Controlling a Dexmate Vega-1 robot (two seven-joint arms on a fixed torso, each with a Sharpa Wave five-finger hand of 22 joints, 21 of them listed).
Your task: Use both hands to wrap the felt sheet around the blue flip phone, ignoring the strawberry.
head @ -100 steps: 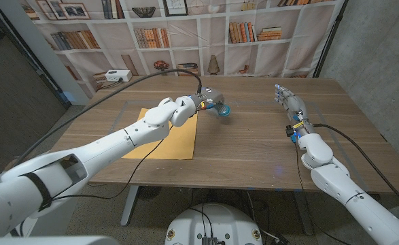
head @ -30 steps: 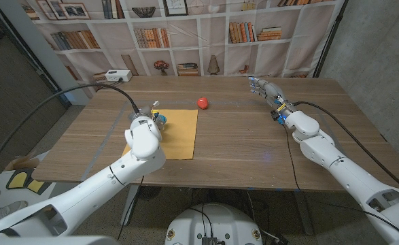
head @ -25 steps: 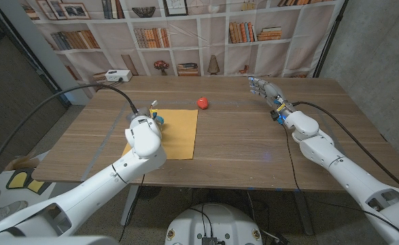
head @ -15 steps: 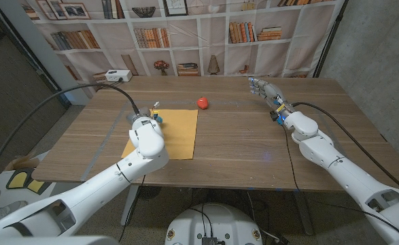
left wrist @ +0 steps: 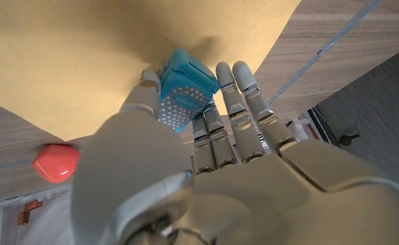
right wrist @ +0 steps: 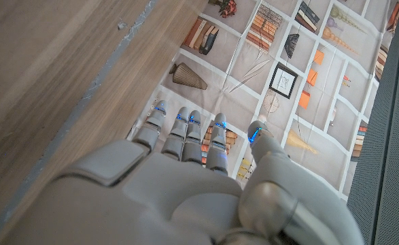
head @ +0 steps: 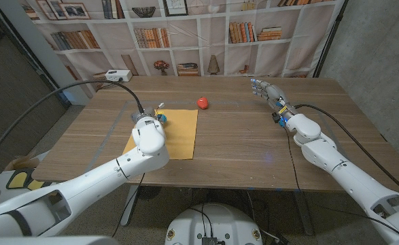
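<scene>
While the left hand (left wrist: 206, 136) grips the blue flip phone (left wrist: 183, 97) over the yellow felt sheet (head: 175, 129) near its far left corner, right hand (head: 266, 92) empty with fingers apart over the table (head: 240, 143), strawberry (head: 202, 102) just beyond the sheet.

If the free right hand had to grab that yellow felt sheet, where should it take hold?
Probably the felt sheet's edge facing the strawberry, coming from the right hand's own side. It lies flat, so only an edge can be pinched, and the left hand holds the blue flip phone over the far side.
</scene>
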